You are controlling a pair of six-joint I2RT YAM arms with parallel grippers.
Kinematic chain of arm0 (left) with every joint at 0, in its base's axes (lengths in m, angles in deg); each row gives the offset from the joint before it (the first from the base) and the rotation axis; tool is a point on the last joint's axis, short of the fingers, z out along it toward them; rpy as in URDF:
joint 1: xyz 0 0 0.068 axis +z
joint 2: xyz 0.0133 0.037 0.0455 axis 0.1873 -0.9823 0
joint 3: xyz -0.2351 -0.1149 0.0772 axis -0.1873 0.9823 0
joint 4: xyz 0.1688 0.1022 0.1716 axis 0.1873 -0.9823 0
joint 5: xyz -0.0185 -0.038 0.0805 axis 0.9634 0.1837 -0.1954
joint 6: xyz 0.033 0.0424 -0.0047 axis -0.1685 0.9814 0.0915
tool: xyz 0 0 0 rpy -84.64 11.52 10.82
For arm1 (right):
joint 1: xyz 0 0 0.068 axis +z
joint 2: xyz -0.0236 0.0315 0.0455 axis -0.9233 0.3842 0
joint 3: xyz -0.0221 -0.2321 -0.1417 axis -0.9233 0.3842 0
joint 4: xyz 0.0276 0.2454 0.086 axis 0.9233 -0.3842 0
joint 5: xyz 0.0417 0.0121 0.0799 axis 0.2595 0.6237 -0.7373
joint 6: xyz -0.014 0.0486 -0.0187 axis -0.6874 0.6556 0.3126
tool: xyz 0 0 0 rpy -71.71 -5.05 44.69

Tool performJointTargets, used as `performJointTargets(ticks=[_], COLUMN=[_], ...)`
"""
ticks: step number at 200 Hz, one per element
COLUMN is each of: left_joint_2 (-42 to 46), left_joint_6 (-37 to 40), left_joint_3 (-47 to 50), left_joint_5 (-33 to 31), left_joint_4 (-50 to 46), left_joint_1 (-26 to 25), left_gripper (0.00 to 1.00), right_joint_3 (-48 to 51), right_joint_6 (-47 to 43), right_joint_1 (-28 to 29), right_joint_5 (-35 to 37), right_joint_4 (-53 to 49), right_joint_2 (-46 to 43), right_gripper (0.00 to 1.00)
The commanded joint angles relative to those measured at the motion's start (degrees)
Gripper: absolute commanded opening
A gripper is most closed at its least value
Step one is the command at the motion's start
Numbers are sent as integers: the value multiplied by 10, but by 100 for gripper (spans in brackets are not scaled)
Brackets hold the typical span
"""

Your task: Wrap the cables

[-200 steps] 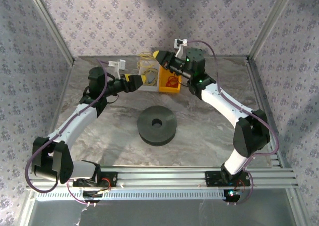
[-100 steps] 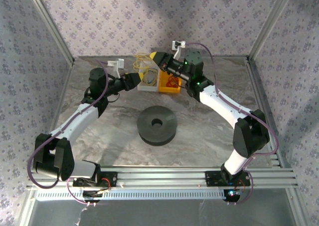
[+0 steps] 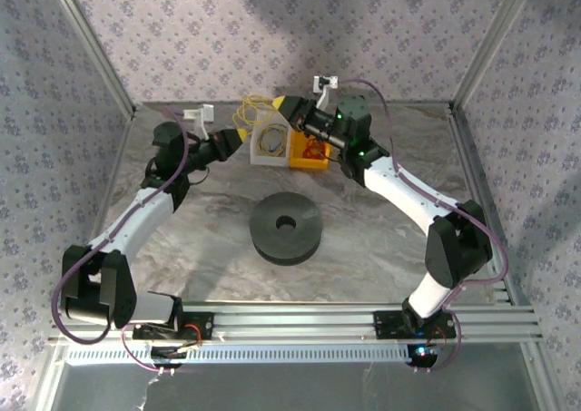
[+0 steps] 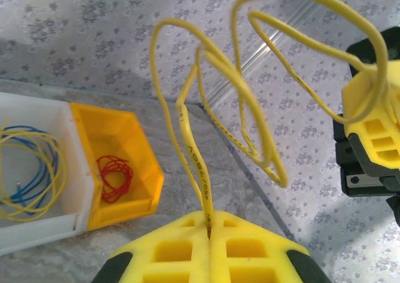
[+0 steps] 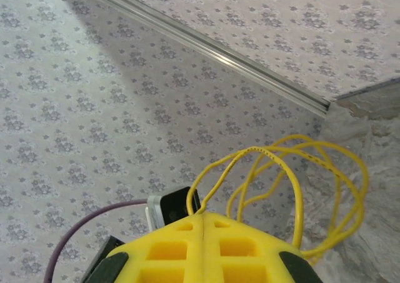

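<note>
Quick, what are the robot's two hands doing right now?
Left hand: closed, pinching the yellow cord.
Right hand: closed, pinching the yellow cord too.

The left tool [image 3: 239, 137] has just grasped the yellow cable [image 4: 195, 170].

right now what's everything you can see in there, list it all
cord: one, bright yellow, looped in the air between both grippers
spool: one, dark grey, centre of the table
white bin: one, white, back of table
wire coils: blue and yellow, inside the white bin
yellow bin: one, yellow, touching the white bin
red wire coil: one, red, inside the yellow bin
left gripper: one, yellow-tipped, shut on the cord
right gripper: one, yellow-tipped, shut on the cord
</note>
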Motion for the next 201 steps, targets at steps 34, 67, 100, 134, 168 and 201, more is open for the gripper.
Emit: performJointTargets(ticks=[34, 67, 100, 134, 168, 201], left_joint_2=[72, 98, 102, 115, 132, 150], left_joint_6=[61, 92, 109, 133, 156, 168], left_joint_3=[12, 4, -37, -78, -105, -123], left_joint_5=[-16, -40, -60, -56, -58, -57], left_joint_4=[-126, -212, -299, -359, -409, -442], left_joint_1=[81, 145, 226, 292, 325, 375], left_gripper=[0, 0, 0, 0, 0, 0], right_joint_3=[56, 81, 136, 172, 184, 173], right_joint_6=[-90, -175, -209, -232, -229, -248], right_joint_1=[-164, -281, -403, -505, -579, -597], right_joint_5=[-44, -64, -72, -62, -53, -19], right_joint_4=[-94, -189, -237, -256, -242, -254], right_joint_2=[-132, -204, -236, -230, -189, -153], right_gripper=[0, 0, 0, 0, 0, 0])
